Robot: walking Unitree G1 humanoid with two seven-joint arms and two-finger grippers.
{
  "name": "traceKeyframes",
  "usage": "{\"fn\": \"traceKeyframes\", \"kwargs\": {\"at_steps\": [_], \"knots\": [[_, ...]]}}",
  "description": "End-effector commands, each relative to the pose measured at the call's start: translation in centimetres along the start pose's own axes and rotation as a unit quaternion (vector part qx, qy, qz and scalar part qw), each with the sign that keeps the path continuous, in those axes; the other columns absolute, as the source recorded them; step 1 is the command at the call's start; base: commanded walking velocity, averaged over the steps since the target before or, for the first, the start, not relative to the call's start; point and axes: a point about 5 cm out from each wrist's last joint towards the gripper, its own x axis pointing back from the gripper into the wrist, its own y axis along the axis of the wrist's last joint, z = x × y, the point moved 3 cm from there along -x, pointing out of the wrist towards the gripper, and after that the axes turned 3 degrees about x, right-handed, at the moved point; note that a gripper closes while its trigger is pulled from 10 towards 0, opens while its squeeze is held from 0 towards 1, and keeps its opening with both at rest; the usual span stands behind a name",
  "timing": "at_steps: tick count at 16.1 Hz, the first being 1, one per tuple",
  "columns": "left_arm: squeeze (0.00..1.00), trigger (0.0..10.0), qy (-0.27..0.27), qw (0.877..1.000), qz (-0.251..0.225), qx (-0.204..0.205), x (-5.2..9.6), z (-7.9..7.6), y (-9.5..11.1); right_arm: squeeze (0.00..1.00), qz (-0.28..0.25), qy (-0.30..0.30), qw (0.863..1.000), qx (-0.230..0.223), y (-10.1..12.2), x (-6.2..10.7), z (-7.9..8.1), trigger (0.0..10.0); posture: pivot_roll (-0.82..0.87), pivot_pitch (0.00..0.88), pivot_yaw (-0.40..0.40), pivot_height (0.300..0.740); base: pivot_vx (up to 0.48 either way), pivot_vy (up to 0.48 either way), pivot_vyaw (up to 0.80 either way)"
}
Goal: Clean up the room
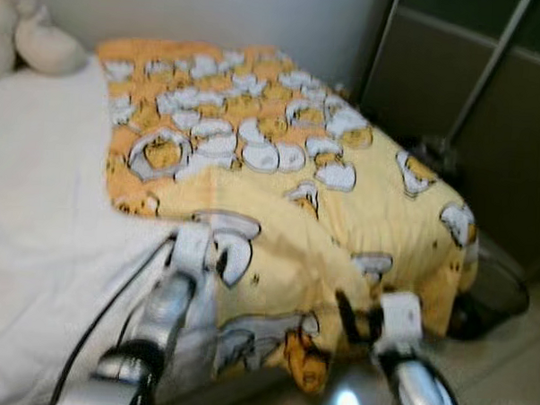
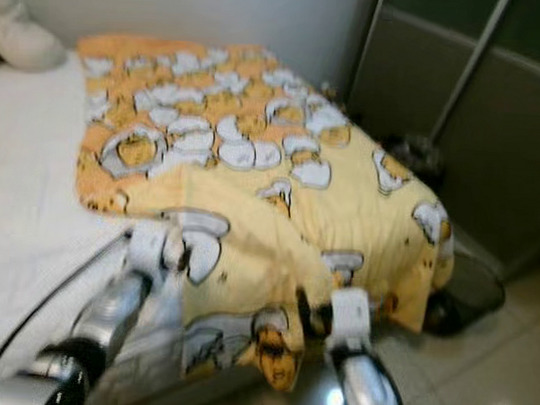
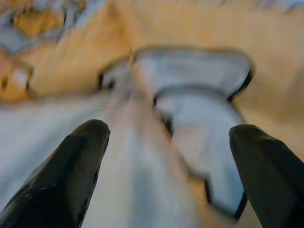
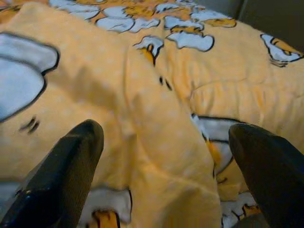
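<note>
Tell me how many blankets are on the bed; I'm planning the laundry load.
1. The yellow cartoon-print blanket covers the bed's right half and hangs over its foot, with the left gripper and right gripper open at its near edge. White sheet lies beside it; more could lie underneath.

head eyes — down over quilt [image 1: 342, 197] | wrist cams — close on same quilt

The yellow blanket [image 1: 280, 176] covers the right half of the bed [image 1: 37, 210] and hangs over its foot. Left of the blanket, white sheet lies bare. Right of it, dark cupboard doors [image 1: 488, 131] and a black object [image 1: 495, 293] on the floor narrow the gap.
</note>
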Motion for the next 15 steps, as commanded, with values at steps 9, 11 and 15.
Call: {"fn": "traceKeyframes", "kwargs": {"at_steps": [9,11,15], "knots": [[0.00,10.0,0.116,0.993,-0.020,0.001,0.5,-0.3,-0.4,0.00,0.033,0.011,0.999,0.017,-0.5,6.3,-2.1,10.0,-0.12,0.211,-0.199,0.732,0.000,0.000,0.00],[0.00,10.0,0.121,0.992,-0.016,0.014,0.7,-0.1,-0.8,0.00,0.041,0.018,0.999,0.020,-0.2,7.1,-2.1,10.0,-0.14,0.239,-0.222,0.732,0.000,0.000,0.00],[0.00,10.0,0.191,0.981,-0.003,0.024,1.1,2.5,-1.2,0.00,0.055,0.038,0.998,0.018,0.1,7.8,-2.0,10.0,-0.15,0.255,-0.243,0.732,0.000,0.000,0.00]]}}
